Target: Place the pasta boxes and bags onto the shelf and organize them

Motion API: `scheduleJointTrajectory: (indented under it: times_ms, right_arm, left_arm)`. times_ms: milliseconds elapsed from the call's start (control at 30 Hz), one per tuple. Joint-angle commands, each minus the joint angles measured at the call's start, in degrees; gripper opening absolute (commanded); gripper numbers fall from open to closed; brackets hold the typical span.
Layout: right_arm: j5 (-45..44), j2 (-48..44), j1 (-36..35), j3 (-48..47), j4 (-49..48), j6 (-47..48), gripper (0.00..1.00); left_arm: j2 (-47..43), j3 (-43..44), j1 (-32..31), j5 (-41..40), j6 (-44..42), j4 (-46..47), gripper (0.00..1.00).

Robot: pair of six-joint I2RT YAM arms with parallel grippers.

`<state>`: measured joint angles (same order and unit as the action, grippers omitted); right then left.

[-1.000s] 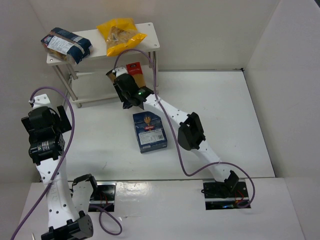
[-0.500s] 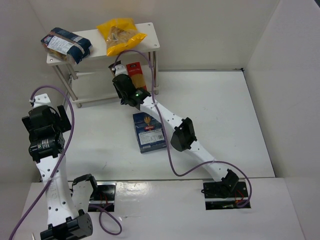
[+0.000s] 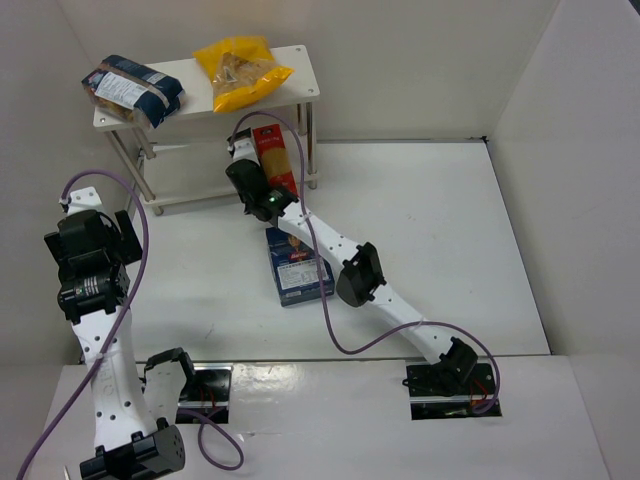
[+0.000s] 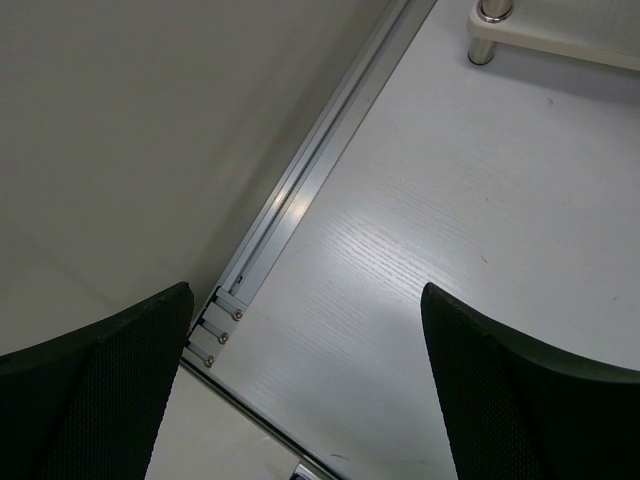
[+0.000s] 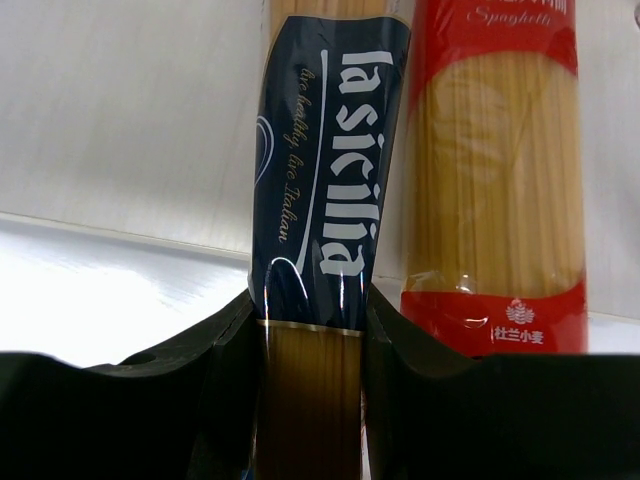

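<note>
While nearer shelf [image 3: 304,62], right pincer [image 5: 311,318] on spaghetti [image 5: 322,190].

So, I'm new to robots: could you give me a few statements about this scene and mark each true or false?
1. The yellow bag lies on the top board of the shelf. True.
2. The right gripper is empty. False: its jaws are shut on a spaghetti pack with a dark blue label.
3. The dark blue box stands on the shelf. False: it lies on the table.
4. The left gripper holds nothing. True.
</note>
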<state>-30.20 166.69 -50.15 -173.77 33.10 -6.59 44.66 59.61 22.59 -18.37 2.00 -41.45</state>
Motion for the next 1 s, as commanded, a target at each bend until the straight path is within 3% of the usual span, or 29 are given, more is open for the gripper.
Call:
scheduleJointTrajectory:
  times_ms: [0, 700, 767, 833, 867, 900, 967]
  right_arm:
    - [-4.9, -1.5, 0.0, -6.0, -10.1, -0.4, 0.0]
    - [-7.3, 1.9, 0.0, -6.0, -15.5, 3.6, 0.0]
    - [-7.9, 1.9, 0.0, -6.0, -15.5, 3.6, 0.13]
    - [-7.9, 1.9, 0.0, -6.0, -15.5, 4.2, 0.44]
    - [-7.9, 1.9, 0.0, -6.0, -15.5, 4.2, 0.52]
    - [-8.4, 1.9, 0.0, -6.0, -15.5, 4.2, 0.67]
    - [-8.4, 1.9, 0.0, -6.0, -14.9, 4.2, 0.8]
  left_arm:
    - [-0.2, -0.1, 0.4, -0.8, 1.5, 2.6, 1.0]
    - [-0.2, -0.1, 0.4, 0.3, 1.5, 2.6, 1.0]
    - [-0.2, -0.1, 0.4, 0.3, 1.5, 2.1, 1.0]
    - [-0.2, -0.1, 0.4, 0.3, 1.5, 2.1, 1.0]
    - [-0.2, -0.1, 0.4, 0.3, 1.5, 2.1, 1.0]
    - [-0.2, -0.1, 0.4, 0.3, 1.5, 2.1, 1.0]
    - [-0.2, -0.1, 0.4, 0.3, 1.5, 2.1, 1.0]
